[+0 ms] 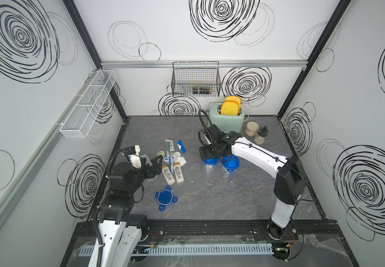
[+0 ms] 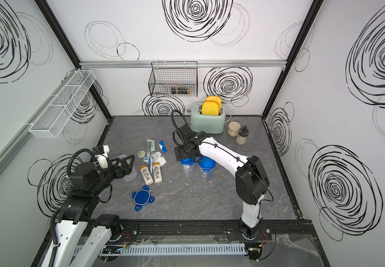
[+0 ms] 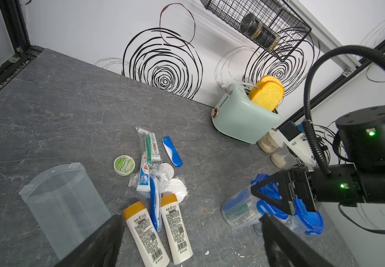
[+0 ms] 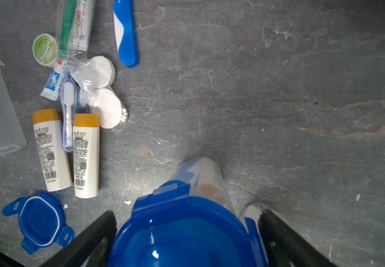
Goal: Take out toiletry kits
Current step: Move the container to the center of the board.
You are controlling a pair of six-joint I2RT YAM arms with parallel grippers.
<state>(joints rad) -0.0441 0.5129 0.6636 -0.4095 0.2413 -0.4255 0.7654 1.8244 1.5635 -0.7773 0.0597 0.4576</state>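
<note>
One set of toiletry kits lies spread on the grey table: two cream bottles point(image 1: 169, 176) point(image 3: 146, 233) with tan caps, a toothpaste tube point(image 3: 143, 178), blue folding toothbrushes point(image 1: 181, 146) point(image 4: 125, 34), a green sachet point(image 3: 151, 144) and a round green tin point(image 3: 124, 165). An empty clear jar point(image 3: 64, 208) lies on its side beside my left gripper point(image 3: 191, 218) point(image 1: 158, 165), which hangs open above the bottles. Two clear jars point(image 1: 230, 161) with blue lids stand further right, with more kit items point(image 3: 240, 208) inside them. My right gripper point(image 4: 188, 215) point(image 1: 210, 158) is open, its jaws straddling one blue lid point(image 4: 182, 231).
A loose blue four-tab lid point(image 1: 165, 196) lies near the front. A mint toaster point(image 1: 227, 118) with bread stands at the back, beside a beige jar point(image 1: 251, 128) and a grinder point(image 1: 261, 136). A black wire basket point(image 1: 196, 81) and a white wire shelf point(image 1: 87, 104) hang on the walls.
</note>
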